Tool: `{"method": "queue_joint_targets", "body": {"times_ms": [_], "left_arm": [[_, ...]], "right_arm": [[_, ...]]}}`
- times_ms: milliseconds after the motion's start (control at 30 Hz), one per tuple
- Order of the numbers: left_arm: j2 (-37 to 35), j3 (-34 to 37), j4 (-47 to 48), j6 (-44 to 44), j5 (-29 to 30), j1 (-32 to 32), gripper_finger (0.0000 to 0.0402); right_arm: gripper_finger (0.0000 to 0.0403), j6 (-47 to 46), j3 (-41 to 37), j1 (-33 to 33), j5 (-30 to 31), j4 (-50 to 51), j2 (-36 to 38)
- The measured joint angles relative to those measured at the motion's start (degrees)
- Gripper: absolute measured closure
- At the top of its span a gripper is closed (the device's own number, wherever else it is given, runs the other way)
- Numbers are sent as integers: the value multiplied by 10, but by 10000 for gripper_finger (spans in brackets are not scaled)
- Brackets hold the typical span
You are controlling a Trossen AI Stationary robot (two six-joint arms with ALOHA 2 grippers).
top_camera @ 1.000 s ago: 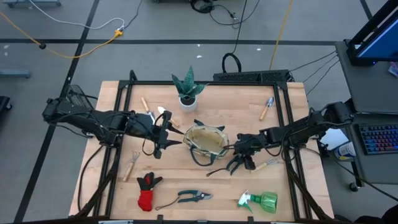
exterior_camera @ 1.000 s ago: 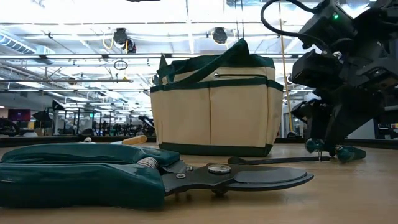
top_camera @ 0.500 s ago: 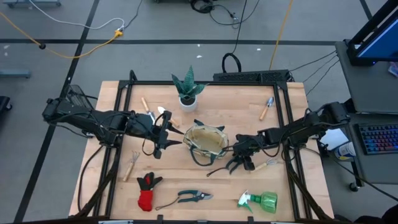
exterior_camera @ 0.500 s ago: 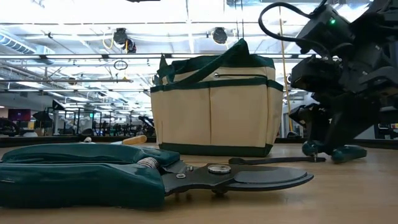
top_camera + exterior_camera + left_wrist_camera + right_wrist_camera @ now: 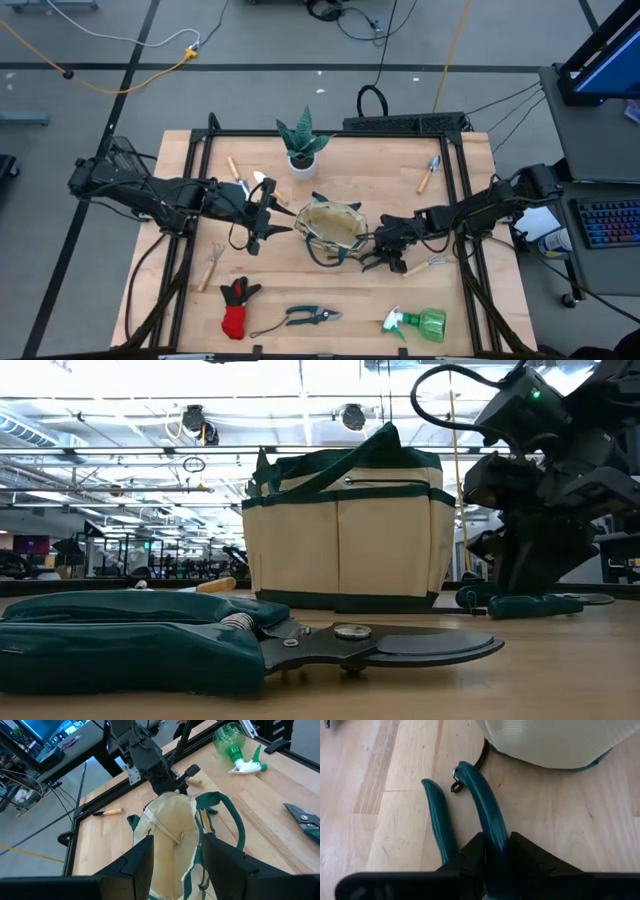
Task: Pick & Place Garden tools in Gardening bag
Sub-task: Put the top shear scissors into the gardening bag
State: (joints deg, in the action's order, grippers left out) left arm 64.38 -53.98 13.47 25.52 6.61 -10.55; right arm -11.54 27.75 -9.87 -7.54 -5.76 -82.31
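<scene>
The beige gardening bag stands open in the middle of the table. Just right of it, teal-handled pruning shears lie on the wood, their handle ends toward the bag. My right gripper is shut on them and also shows in the low view. My left gripper hovers open at the bag's left rim, touching nothing. On the table lie second shears, a red-black glove, a green spray bottle, a rake and two trowels. My right gripper pinches one teal handle of the shears between its two fingers; the other handle lies outside them. The fingers slant down from the table's right and point along the handle. The shears lie flat on the table.
A spiky plant in a white pot stands behind the bag. Another wooden-handled tool lies just right of my right gripper. The bag's dark loop handle droops onto the table on the bag's near side.
My right gripper has shut, taking hold of one handle of the shears. The shears have shifted on the table beneath it; their dark cord, which stuck out toward the near left, has swung in against the bag's near side.
</scene>
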Motion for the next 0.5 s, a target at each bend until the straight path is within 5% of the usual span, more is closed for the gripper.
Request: {"method": "queue_joint_targets", "body": {"times_ms": [500], "left_arm": [[0, 0, 0, 3, 0, 0, 231]], "right_arm": [[341, -74, -3, -47, -48, -98, 32]]}}
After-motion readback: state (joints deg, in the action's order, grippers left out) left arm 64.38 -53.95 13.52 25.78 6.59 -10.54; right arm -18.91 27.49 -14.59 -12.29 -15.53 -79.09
